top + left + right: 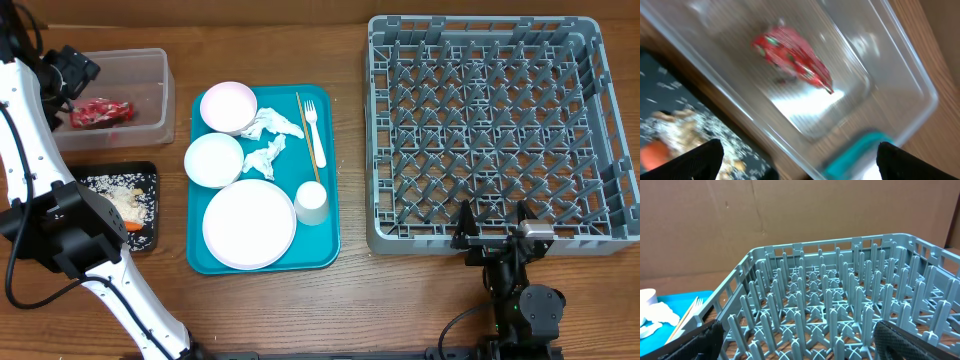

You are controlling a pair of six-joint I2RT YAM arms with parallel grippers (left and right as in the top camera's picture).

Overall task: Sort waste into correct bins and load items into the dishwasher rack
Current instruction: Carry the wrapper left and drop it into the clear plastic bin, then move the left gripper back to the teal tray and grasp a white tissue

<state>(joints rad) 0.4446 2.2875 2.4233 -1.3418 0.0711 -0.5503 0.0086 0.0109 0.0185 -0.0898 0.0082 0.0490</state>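
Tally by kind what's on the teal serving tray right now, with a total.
White round plate: 1
Small bowls, one white and one pale pink: 2
Small white cup: 1
White plastic fork: 1
Thin wooden stick: 1
Crumpled white paper napkins: 2
Total: 8

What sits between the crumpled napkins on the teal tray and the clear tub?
A small pale pink bowl lies between the napkins and the clear tub; a lifted carry should pass above it.
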